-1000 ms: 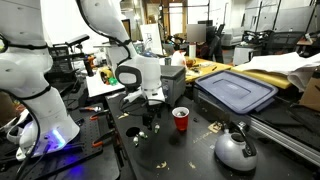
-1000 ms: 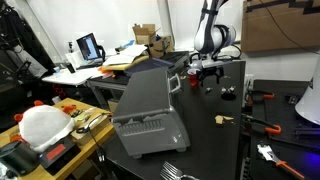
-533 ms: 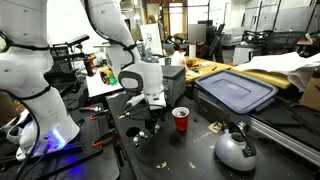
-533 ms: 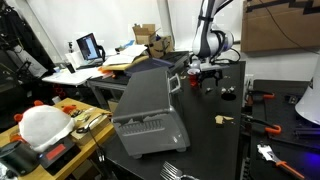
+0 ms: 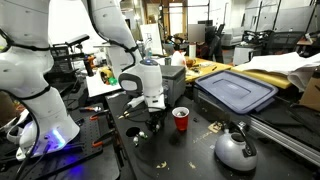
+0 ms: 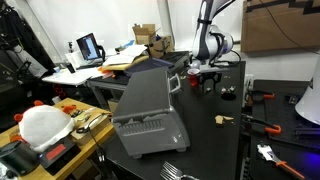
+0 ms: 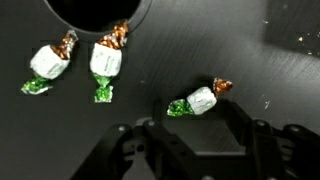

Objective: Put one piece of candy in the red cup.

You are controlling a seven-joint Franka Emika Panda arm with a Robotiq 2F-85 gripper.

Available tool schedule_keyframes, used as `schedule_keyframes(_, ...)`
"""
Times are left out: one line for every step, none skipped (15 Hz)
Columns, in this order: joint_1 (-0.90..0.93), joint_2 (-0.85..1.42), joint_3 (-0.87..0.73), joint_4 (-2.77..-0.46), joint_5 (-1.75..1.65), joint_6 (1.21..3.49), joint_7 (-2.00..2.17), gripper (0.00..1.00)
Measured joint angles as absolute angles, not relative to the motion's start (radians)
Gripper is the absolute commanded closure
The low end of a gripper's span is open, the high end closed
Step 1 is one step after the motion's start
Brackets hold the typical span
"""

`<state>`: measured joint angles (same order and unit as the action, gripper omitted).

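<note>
The red cup stands upright on the dark table, just right of my gripper. In the wrist view three candies in white wrappers with green and orange ends lie on the table. One candy lies just ahead of my open gripper, between the lines of its two fingers. Two more candies lie to the left. The gripper holds nothing. It also shows in an exterior view, low over the table. The cup is out of the wrist view.
A silver kettle stands at the front right of the table. A blue-lidded bin sits behind the cup. Loose scraps lie on the table. A dark round hole in the table is at the top of the wrist view.
The arm has lowered slightly toward the table beside the cup. The cup and candies have not moved.
</note>
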<state>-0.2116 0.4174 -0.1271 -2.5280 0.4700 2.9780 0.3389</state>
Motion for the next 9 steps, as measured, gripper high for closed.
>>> schedule_keyframes(-0.212,0.417,-0.13,-2.529,0.47,2.978,0.34,0.7)
schedule_keyframes(-0.211,0.417,-0.135,-2.53,0.47,2.978,0.343,0.78)
schedule_keyframes(-0.209,0.416,-0.137,-2.528,0.47,2.977,0.348,0.84)
schedule_keyframes(-0.204,0.416,-0.14,-2.525,0.47,2.976,0.358,0.92)
schedule_keyframes(-0.196,0.415,-0.144,-2.523,0.47,2.976,0.363,0.99)
schedule_keyframes(-0.187,0.415,-0.15,-2.522,0.47,2.974,0.366,1.0)
schedule_keyframes(-0.18,0.414,-0.158,-2.522,0.469,2.97,0.37,1.0)
schedule_keyframes(-0.173,0.413,-0.167,-2.522,0.467,2.964,0.375,1.0)
schedule_keyframes(-0.168,0.412,-0.173,-2.523,0.466,2.96,0.379,1.0)
